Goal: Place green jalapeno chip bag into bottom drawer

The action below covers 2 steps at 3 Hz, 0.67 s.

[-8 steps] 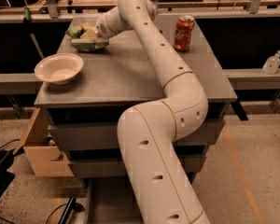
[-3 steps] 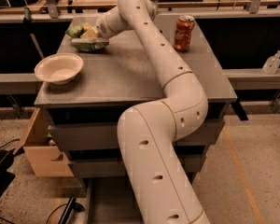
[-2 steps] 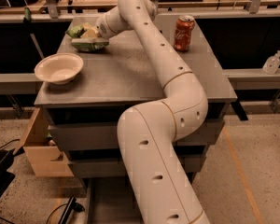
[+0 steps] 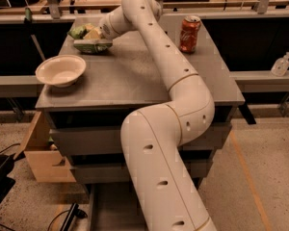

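One risk I am watching: the gripper (image 4: 93,37) is sitting on the bag (image 4: 92,46) at the far left of the top, and I cannot tell whether it is gripping. Crinkly foil could be slipping free behind the bowl (image 4: 61,70), short of the drawer (image 4: 111,208).

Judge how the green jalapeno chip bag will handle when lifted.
The green jalapeno chip bag, by the gripper at the far left of the cabinet top, looks crinkled and thin: probably floppy and light. Lying flat, it likely won't roll but may slide.
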### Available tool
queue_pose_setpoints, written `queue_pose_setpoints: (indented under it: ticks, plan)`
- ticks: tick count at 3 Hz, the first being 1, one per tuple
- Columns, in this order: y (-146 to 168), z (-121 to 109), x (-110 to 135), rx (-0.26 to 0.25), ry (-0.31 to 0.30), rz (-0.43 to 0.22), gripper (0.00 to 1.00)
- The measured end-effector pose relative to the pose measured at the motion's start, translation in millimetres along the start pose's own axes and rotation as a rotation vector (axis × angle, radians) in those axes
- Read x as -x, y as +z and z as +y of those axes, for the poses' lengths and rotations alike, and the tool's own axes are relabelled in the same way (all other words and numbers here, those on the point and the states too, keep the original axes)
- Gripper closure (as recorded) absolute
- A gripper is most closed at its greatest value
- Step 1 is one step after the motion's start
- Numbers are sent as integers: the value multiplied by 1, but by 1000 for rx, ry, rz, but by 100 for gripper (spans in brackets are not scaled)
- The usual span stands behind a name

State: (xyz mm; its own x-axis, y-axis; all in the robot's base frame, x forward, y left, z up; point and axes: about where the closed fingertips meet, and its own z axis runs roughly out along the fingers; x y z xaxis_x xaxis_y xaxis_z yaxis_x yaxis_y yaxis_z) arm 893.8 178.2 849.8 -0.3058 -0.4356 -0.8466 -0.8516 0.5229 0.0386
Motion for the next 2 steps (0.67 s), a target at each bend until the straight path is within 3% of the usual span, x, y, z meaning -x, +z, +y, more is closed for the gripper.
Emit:
queue_pose_setpoints:
  ticks: [2]
  plan:
    - [0,0,0,0,0,0,100]
